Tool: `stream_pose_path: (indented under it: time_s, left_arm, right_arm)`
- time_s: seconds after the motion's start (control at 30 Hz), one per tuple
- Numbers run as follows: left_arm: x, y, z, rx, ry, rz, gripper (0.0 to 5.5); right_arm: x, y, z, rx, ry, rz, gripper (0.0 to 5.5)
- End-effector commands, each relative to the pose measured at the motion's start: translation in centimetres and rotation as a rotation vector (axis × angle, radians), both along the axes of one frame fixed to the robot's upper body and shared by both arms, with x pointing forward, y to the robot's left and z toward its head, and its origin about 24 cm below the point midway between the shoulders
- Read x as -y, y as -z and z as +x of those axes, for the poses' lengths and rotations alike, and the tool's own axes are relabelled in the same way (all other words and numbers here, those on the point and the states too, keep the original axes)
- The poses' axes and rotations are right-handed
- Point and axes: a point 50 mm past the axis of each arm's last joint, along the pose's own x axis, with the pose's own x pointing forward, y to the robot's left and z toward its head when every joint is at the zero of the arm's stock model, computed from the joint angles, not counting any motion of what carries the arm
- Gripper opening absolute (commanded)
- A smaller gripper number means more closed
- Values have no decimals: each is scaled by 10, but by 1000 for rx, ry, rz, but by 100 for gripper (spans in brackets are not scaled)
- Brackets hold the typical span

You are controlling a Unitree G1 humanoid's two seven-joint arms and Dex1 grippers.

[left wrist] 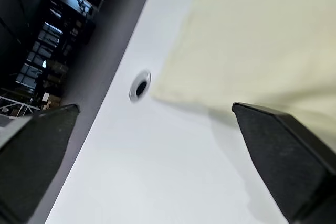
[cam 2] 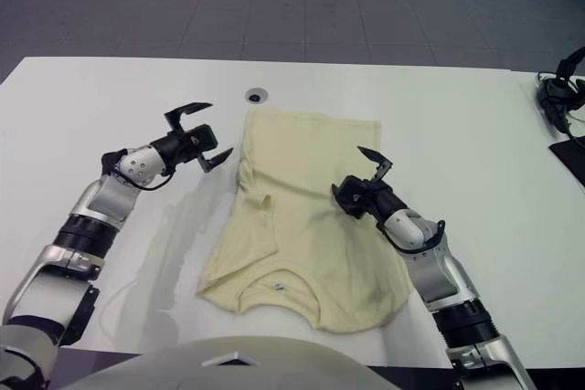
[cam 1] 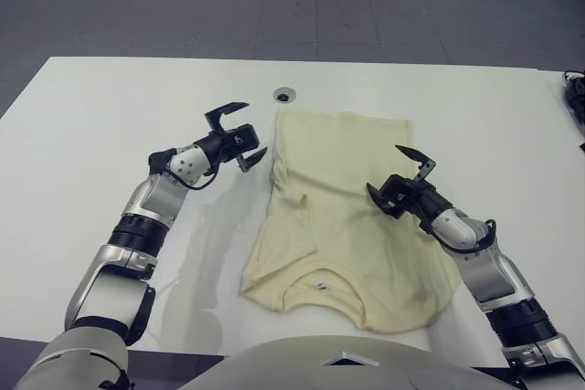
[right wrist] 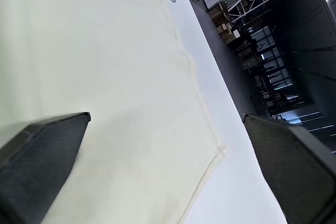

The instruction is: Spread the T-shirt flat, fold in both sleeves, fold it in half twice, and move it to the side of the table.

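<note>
A pale yellow T-shirt (cam 1: 352, 216) lies on the white table (cam 1: 91, 134) with its collar towards me and its hem at the far end. The sleeve on its left side is folded in over the body. My left gripper (cam 1: 239, 139) hovers open just left of the shirt's far left corner, holding nothing. My right gripper (cam 1: 404, 173) hangs open above the shirt's right half, also holding nothing. The left wrist view has the shirt's hem corner (left wrist: 252, 40) beyond its fingers (left wrist: 286, 156); cloth (right wrist: 105, 77) spreads under the right wrist view's fingers (right wrist: 42, 156).
A round cable hole (cam 1: 285, 94) sits in the table just beyond the shirt's far left corner. Dark cables and gear (cam 2: 558, 98) lie at the table's far right edge. Bare table (cam 2: 475, 162) stretches to both sides of the shirt.
</note>
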Motion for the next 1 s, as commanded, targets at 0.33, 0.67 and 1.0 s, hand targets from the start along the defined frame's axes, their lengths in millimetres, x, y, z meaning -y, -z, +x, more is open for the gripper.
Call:
stream_pose_path:
  time_s: [0.33,0.67,1.0]
  left_arm:
    - [13,45,-25,-185,110,189,539]
    - [-21,48,-28,-188,39,274,539]
    - [-34,39,-39,-205,33,237,539]
  right_arm:
    - [6,38,-22,-226,13,-64,540]
    - [7,38,-23,-231,10,-69,540]
    - [10,38,-28,-243,27,-63,540]
